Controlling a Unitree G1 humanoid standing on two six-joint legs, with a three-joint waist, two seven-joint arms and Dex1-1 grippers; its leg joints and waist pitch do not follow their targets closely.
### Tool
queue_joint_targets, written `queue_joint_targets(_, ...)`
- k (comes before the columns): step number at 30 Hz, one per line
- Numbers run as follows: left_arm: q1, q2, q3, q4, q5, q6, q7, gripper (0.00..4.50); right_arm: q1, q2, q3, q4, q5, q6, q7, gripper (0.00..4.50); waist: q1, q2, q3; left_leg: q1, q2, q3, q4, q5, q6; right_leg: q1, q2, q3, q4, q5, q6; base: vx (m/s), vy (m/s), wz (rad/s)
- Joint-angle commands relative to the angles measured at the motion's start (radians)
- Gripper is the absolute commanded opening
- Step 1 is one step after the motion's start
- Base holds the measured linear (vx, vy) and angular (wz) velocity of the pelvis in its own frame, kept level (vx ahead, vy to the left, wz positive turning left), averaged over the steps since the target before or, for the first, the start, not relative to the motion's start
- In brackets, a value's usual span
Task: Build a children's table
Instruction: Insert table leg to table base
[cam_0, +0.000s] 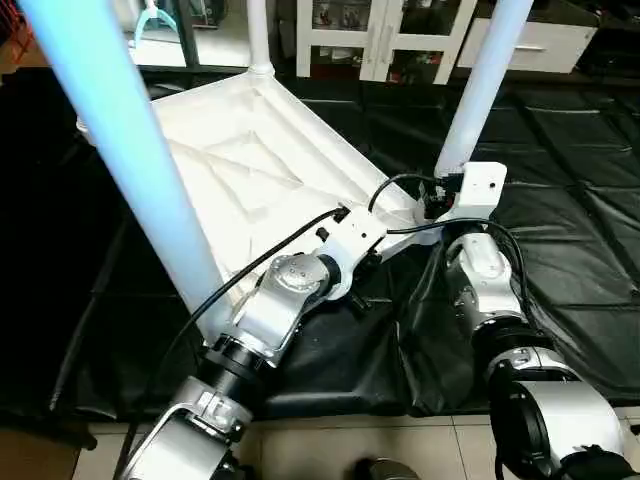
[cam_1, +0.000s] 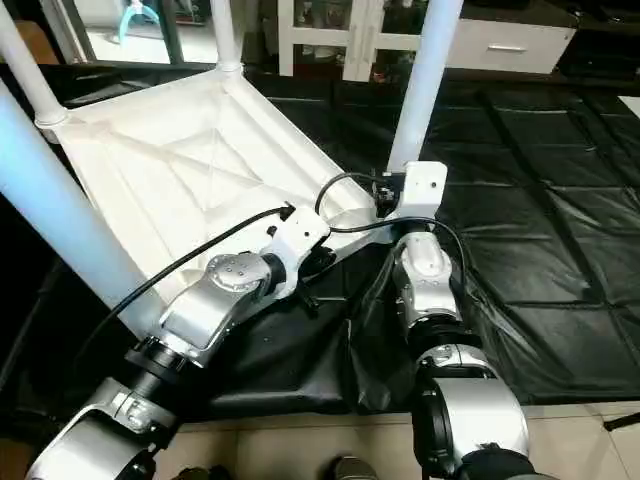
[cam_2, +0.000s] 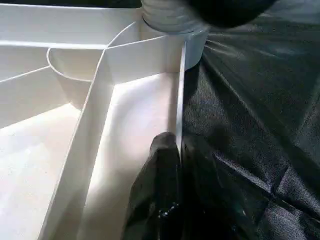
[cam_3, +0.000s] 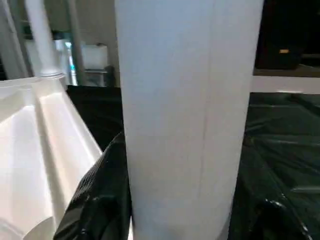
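Note:
The children's table lies upside down on the black mat, its white ribbed top (cam_0: 250, 160) facing up. Three legs stand in corner sockets: a near-left leg (cam_0: 130, 160), a far leg (cam_0: 258, 35) and a far-left leg (cam_1: 25, 70). A fourth leg (cam_0: 478, 90) rises at the near-right corner. My right gripper (cam_3: 180, 200) is shut on this leg (cam_3: 185, 100), with a black finger on each side of it. My left gripper (cam_2: 177, 145) is shut on the thin rim wall (cam_2: 179, 90) of the top, close to that same corner socket.
A black mat (cam_0: 570, 250) covers the work table under and around the children's table, bunched into folds near my right forearm. A white glass-door cabinet (cam_0: 380, 35) and a white drawer unit (cam_0: 530, 45) stand behind. Tiled floor (cam_0: 400, 445) shows at the near edge.

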Motion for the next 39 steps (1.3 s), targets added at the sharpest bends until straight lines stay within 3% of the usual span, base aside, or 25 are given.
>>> queue_joint_targets(1, -0.018, 0.03, 0.109, 0.007, 0.023, -0.035, 0.129, 0.0, 0.082, 0.092, 0.057, 0.026, 0.024, -0.02, 0.201, 1.85, 0.001, -0.01, -0.063, 0.032, 0.058, -0.026, -0.039, 0.068, 0.245, 0.048, -0.041, 0.02, -0.022, 0.214, -0.313, 0.0, 0.0, 0.0)
queue_joint_targets(11, -0.004, 0.044, 0.097, -0.007, 0.01, -0.026, 0.117, 0.0, 0.09, 0.068, 0.027, 0.018, 0.047, -0.017, 0.274, 1.85, -0.003, -0.009, -0.064, 0.031, 0.06, -0.028, -0.037, 0.044, 0.233, 0.047, -0.041, 0.019, -0.022, 0.155, -0.323, 0.0, 0.0, 0.0)
queue_joint_targets(18, -0.004, 0.06, 0.074, -0.014, 0.001, -0.016, 0.073, 0.0, 0.079, 0.069, 0.027, 0.006, 0.062, -0.007, 0.342, 1.85, -0.003, -0.008, -0.069, 0.03, 0.058, -0.028, -0.032, 0.067, 0.241, 0.049, -0.041, 0.02, -0.016, 0.187, -0.328, 0.0, 0.0, 0.0)
queue_joint_targets(20, -0.002, 0.064, 0.065, -0.019, -0.002, -0.009, 0.059, 0.0, 0.08, 0.069, 0.029, -0.003, 0.066, -0.013, 0.367, 2.41, -0.002, -0.008, -0.069, 0.029, 0.058, -0.029, -0.031, 0.074, 0.249, 0.05, -0.042, 0.02, -0.014, 0.207, -0.333, 0.0, 0.0, 0.0)
queue_joint_targets(23, 0.0, 0.069, 0.057, -0.023, -0.004, -0.002, 0.046, 0.0, 0.081, 0.073, 0.024, -0.009, 0.073, -0.012, 0.379, 2.68, -0.004, -0.009, -0.067, 0.025, 0.059, -0.029, -0.031, 0.053, 0.255, 0.051, -0.043, 0.019, -0.016, 0.191, -0.335, 0.0, 0.0, 0.0)
queue_joint_targets(25, 0.001, 0.075, 0.051, -0.026, -0.006, -0.001, 0.039, 0.0, 0.078, 0.074, 0.022, -0.008, 0.074, -0.008, 0.379, 2.85, -0.02, -0.011, -0.064, 0.016, 0.059, -0.033, -0.033, 0.002, 0.237, 0.052, -0.047, 0.018, -0.021, 0.118, -0.331, 0.0, 0.0, 0.0)
queue_joint_targets(29, 0.004, 0.083, 0.045, -0.029, -0.008, -0.002, 0.022, 0.0, 0.076, 0.072, 0.022, -0.022, 0.085, -0.012, 0.415, 2.85, -0.025, -0.004, -0.055, 0.026, 0.066, -0.032, -0.039, -0.09, 0.18, 0.039, -0.044, 0.019, -0.035, -0.018, -0.334, 0.0, 0.0, 0.0)
queue_joint_targets(31, 0.005, 0.086, 0.043, -0.032, -0.01, -0.003, 0.014, 0.0, 0.079, 0.071, 0.024, -0.039, 0.095, -0.016, 0.445, 2.85, -0.019, -0.002, -0.055, 0.029, 0.067, -0.03, -0.039, -0.088, 0.173, 0.038, -0.043, 0.021, -0.033, -0.013, -0.334, 0.0, 0.0, 0.0)
queue_joint_targets(32, 0.007, 0.092, 0.036, -0.037, -0.013, -0.005, 0.004, 0.0, 0.084, 0.066, 0.021, -0.058, 0.109, -0.023, 0.474, 2.85, -0.011, -0.001, -0.054, 0.03, 0.067, -0.03, -0.039, -0.049, 0.177, 0.038, -0.04, 0.021, -0.026, 0.044, -0.337, 0.0, 0.0, 0.0)
queue_joint_targets(36, 0.019, 0.106, 0.02, -0.055, -0.017, -0.018, -0.041, 0.0, 0.089, 0.043, 0.002, -0.087, 0.117, -0.042, 0.48, 2.85, -0.004, -0.004, -0.057, 0.029, 0.064, -0.029, -0.034, 0.013, 0.208, 0.042, -0.043, 0.021, -0.016, 0.132, -0.344, 0.0, 0.0, 0.0)
queue_joint_targets(39, 0.035, 0.123, -0.001, -0.074, -0.019, -0.032, -0.086, 0.0, 0.099, 0.02, -0.011, -0.119, 0.133, -0.042, 0.483, 2.85, -0.001, -0.01, -0.058, 0.028, 0.061, -0.027, -0.032, 0.011, 0.217, 0.044, -0.045, 0.022, -0.017, 0.124, -0.343, 0.0, 0.0, 0.0)
